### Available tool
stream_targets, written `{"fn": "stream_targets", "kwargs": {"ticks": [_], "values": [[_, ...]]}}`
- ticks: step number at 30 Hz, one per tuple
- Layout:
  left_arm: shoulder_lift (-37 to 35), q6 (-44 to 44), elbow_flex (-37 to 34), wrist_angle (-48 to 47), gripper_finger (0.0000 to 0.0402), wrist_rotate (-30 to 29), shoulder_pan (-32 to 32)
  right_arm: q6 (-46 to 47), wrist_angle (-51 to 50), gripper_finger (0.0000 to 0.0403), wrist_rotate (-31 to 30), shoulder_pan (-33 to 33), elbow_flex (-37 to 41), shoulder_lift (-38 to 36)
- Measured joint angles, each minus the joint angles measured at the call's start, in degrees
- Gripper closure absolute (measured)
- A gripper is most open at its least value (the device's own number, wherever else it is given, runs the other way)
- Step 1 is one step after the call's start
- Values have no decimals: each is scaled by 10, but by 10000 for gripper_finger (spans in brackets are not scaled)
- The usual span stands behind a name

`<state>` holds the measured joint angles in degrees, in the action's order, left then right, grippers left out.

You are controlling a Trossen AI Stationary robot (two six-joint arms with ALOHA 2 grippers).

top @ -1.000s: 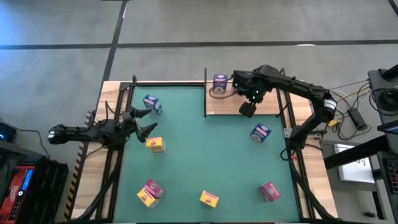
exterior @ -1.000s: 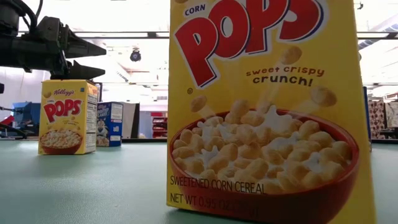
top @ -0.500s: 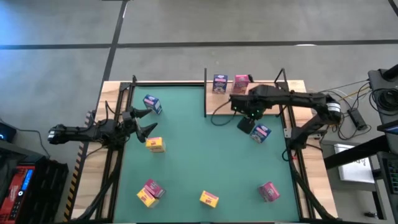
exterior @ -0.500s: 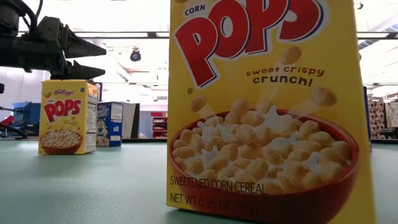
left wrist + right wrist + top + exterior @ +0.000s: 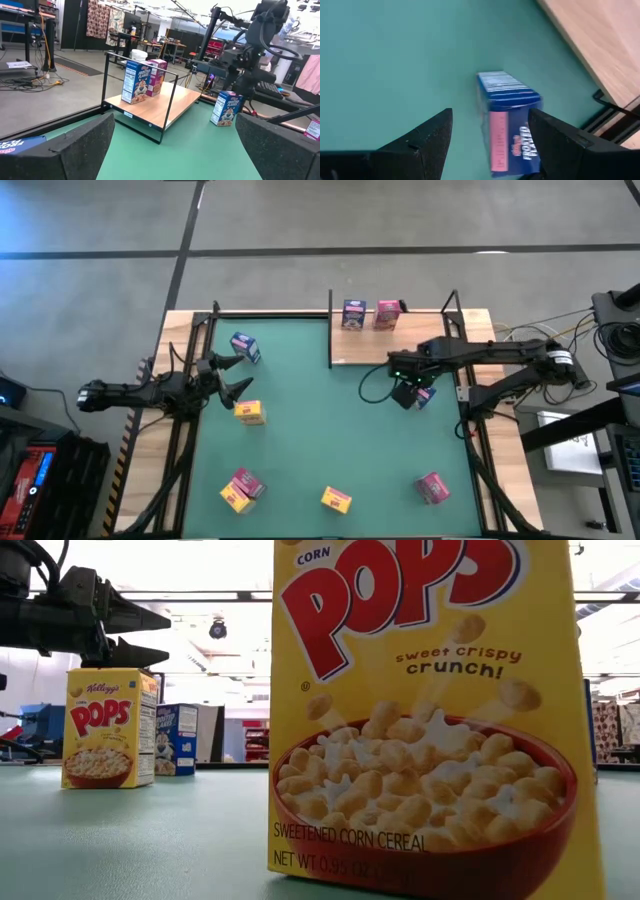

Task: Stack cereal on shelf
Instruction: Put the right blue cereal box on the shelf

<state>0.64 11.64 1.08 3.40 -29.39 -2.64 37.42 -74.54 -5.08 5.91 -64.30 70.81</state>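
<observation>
The shelf (image 5: pixel 400 348), a light-wood board with thin black posts, stands at the far right. A blue cereal box (image 5: pixel 353 313) and a pink one (image 5: pixel 385 313) stand upright on it; both also show in the left wrist view (image 5: pixel 135 82) (image 5: pixel 156 75). Another blue box (image 5: pixel 422 394) stands on the green mat just near of the shelf. My right gripper (image 5: pixel 405 392) hangs open above it, pointing down, with a finger on either side of the box (image 5: pixel 507 120) and no contact. My left gripper (image 5: pixel 230 375) waits open and level at the mat's left side.
More boxes lie about the mat: blue (image 5: pixel 244 347) and yellow (image 5: pixel 250 412) by my left gripper, a pink-and-yellow pair (image 5: pixel 240 488), a yellow one (image 5: pixel 336 499) at the near edge that fills the low view (image 5: pixel 430 720), and a pink one (image 5: pixel 432 487).
My right gripper has left the shelf, gone toward the table's near edge and down, and rolled its wrist; it now hangs over the blue box on the mat. The pink box on the shelf, covered by the arm before, now shows.
</observation>
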Motion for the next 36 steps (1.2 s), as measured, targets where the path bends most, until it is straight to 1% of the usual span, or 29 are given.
{"fn": "stream_targets", "kwargs": {"ticks": [8,10,20,25,30,36], "values": [[0,0,0,0,2,0,0,18,3,156,-1,0,54,-51],[0,0,0,0,2,0,0,18,3,156,8,0,67,-55],[0,0,0,0,2,0,0,-9,26,156,2,0,100,-57],[0,0,0,0,2,0,0,-13,29,156,2,0,101,-56],[0,0,0,0,2,0,0,-13,27,156,12,0,75,-55],[0,0,0,0,2,0,0,-21,11,156,-7,0,48,-55]]}}
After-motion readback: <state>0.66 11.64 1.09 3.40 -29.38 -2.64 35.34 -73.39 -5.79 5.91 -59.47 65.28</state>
